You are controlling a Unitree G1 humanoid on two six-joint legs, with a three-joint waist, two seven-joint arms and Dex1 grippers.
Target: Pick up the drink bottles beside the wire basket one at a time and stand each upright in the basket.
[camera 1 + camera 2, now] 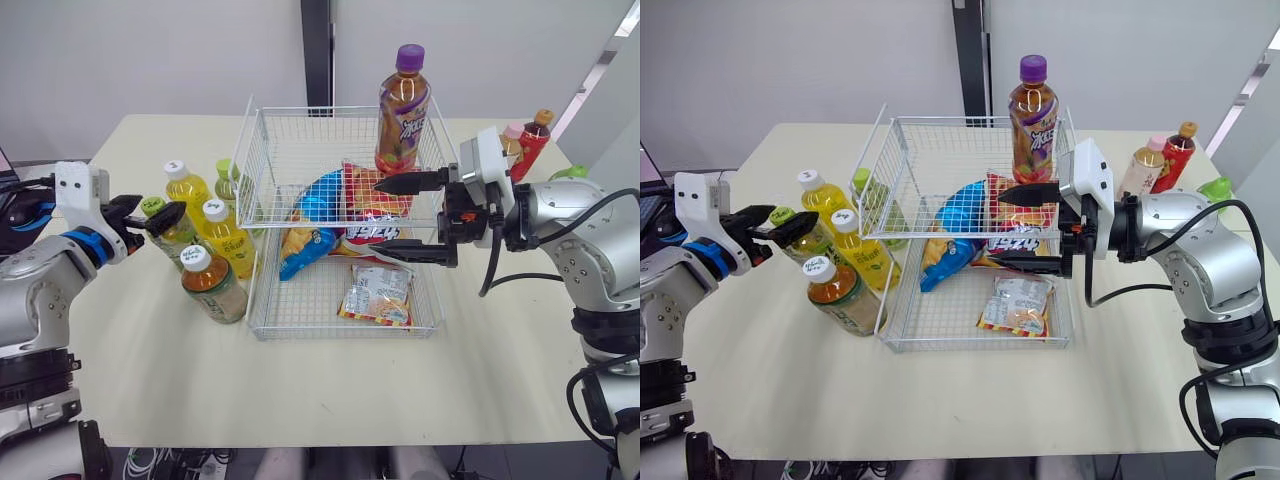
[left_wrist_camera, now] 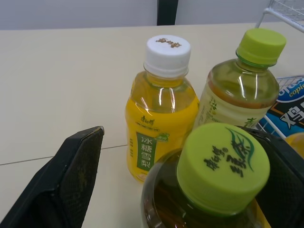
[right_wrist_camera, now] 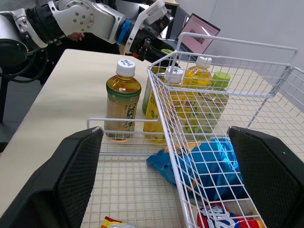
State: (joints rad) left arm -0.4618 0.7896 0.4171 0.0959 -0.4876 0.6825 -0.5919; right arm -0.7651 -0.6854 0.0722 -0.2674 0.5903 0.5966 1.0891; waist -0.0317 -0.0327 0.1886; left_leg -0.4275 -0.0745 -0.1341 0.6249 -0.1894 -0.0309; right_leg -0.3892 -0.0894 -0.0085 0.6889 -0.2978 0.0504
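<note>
Several drink bottles stand upright on the table just left of the white wire basket (image 1: 262, 150). My left gripper (image 1: 156, 214) is open, its fingers on either side of the neck of a green-capped tea bottle (image 2: 222, 167), with a gap on one side. Close by stand a white-capped yellow bottle (image 2: 160, 111), a second green-capped bottle (image 2: 243, 88), another yellow bottle (image 1: 227, 238) and a brown tea bottle (image 1: 211, 284). A purple-capped bottle (image 1: 402, 110) stands upright in the basket's far right corner. Over the basket's right side, my right gripper (image 1: 412, 218) is open and holds nothing.
Snack bags lie in the basket: a blue one (image 1: 318, 215), a red one (image 1: 375, 212) and a clear packet (image 1: 378, 295). Behind my right arm stand a red bottle (image 1: 534, 140) and a pink-capped bottle (image 1: 512, 141). A laptop (image 3: 198, 31) sits off the table's left.
</note>
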